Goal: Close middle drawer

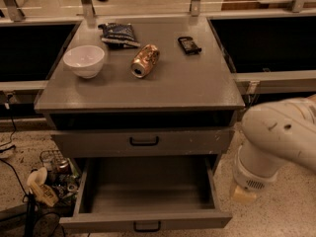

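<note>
The middle drawer (148, 220) is pulled far out at the bottom of the grey cabinet. It has a low plain front with a small black bar handle (146, 226), and its bare grey box (148, 186) is empty. My gripper is in view. It shows below a bulky white arm link (276, 142), low at the right, beside the drawer's right side and apart from it.
Above it, a taller-fronted grey drawer (197, 142) with white specks stands slightly out. The cabinet top (197, 83) holds a white bowl (84, 60), a lying can (144, 60), a dark snack bag (118, 33) and a small black object (189, 44). Cables and clutter (49, 179) lie on the floor at the left.
</note>
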Controlling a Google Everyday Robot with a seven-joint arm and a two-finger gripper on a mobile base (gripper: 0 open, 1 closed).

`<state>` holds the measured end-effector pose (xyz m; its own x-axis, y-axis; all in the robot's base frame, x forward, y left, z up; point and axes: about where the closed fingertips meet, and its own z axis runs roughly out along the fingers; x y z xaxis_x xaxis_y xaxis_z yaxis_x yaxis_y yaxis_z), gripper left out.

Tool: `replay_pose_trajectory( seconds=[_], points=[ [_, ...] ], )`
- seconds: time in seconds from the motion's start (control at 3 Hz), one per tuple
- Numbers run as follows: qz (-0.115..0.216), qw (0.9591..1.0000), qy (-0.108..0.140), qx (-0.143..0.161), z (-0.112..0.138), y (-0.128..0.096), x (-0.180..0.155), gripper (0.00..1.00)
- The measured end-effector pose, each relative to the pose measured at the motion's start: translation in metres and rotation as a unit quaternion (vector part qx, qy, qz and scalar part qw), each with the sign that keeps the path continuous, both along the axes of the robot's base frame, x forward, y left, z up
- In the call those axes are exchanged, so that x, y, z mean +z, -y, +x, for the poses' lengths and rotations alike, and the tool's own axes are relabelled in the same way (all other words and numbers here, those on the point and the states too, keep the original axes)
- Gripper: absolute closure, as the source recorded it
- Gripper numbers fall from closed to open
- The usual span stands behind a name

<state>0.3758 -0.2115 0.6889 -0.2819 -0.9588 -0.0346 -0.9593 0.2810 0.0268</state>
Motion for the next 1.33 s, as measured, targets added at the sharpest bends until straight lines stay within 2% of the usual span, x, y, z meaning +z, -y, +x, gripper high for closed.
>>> replay_pose_trajectory(
  seconds=[0.33,0.67,1.0,1.33],
  points=[
    [0.014,0.9998,-0.009,-0.015,-0.023,-0.001,-0.034,1.00],
    [0.023,0.9989,-0.035,-0.019,-0.047,-0.001,-0.075,1.00],
    [0.015,0.9984,-0.052,-0.011,-0.060,-0.005,-0.097,1.00],
    [-0.007,0.9963,-0.085,0.013,-0.071,-0.017,-0.127,1.00]
  ],
)
